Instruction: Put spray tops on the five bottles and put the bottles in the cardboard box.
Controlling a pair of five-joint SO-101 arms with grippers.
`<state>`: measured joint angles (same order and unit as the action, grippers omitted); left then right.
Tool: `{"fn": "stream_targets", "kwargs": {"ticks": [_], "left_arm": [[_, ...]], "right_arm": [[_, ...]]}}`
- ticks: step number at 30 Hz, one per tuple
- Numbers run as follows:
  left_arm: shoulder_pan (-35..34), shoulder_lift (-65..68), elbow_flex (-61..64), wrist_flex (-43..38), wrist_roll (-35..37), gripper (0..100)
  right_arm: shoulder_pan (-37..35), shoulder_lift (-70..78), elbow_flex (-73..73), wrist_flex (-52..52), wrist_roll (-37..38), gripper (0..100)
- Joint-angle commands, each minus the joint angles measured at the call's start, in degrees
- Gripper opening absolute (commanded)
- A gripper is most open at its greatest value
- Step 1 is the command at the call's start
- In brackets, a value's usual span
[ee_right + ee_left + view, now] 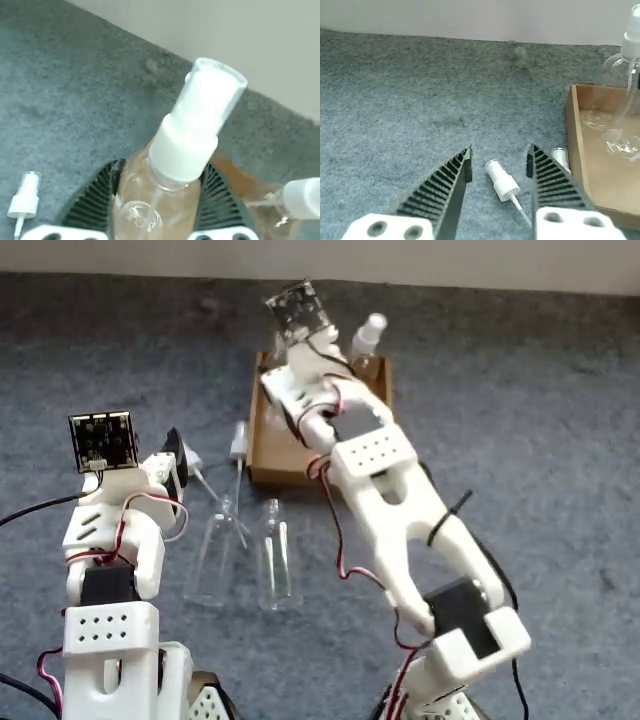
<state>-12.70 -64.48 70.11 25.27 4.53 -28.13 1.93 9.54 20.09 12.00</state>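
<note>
My right gripper (pixel 160 192) is shut on a clear bottle (pixel 142 200) fitted with a white spray top (pixel 195 125), held upright over the far end of the cardboard box (pixel 270 455). Another capped bottle (pixel 368 340) stands in the box's far corner. My left gripper (pixel 500 150) is open just above the carpet, with a loose white spray top (pixel 501 182) lying between its fingertips. A second loose spray top (pixel 238 443) rests against the box's left wall. Two clear uncapped bottles (pixel 215 555) (pixel 275 558) lie side by side on the carpet in front of the box.
Grey carpet (pixel 520 420) covers the whole table, with open room to the right of the box and at the far left. The right arm (pixel 400 500) stretches diagonally across the box. A pale wall (pixel 470 17) borders the far edge.
</note>
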Motion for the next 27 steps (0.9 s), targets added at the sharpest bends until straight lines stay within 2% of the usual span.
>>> {"fn": "stream_targets", "kwargs": {"ticks": [1, 4, 8, 11, 27], "left_arm": [[0.9, 0.6, -0.2, -1.1, 0.1, 14], [0.9, 0.6, -0.2, -1.1, 0.1, 14], [0.9, 0.6, -0.2, -1.1, 0.1, 14], [0.9, 0.6, -0.2, -1.1, 0.1, 14], [0.9, 0.6, -0.2, -1.1, 0.1, 14]], "right_arm": [[-0.4, -6.5, 7.1, -10.4, 4.9, 0.3], [-0.2, -6.4, 12.2, -13.2, 4.9, 0.3], [-0.6, -3.7, 12.1, -14.5, 4.9, 0.3], [-0.3, 0.7, 10.7, -18.9, 4.9, 0.3], [-0.4, 10.2, 3.5, -21.8, 4.8, 0.3]]}}
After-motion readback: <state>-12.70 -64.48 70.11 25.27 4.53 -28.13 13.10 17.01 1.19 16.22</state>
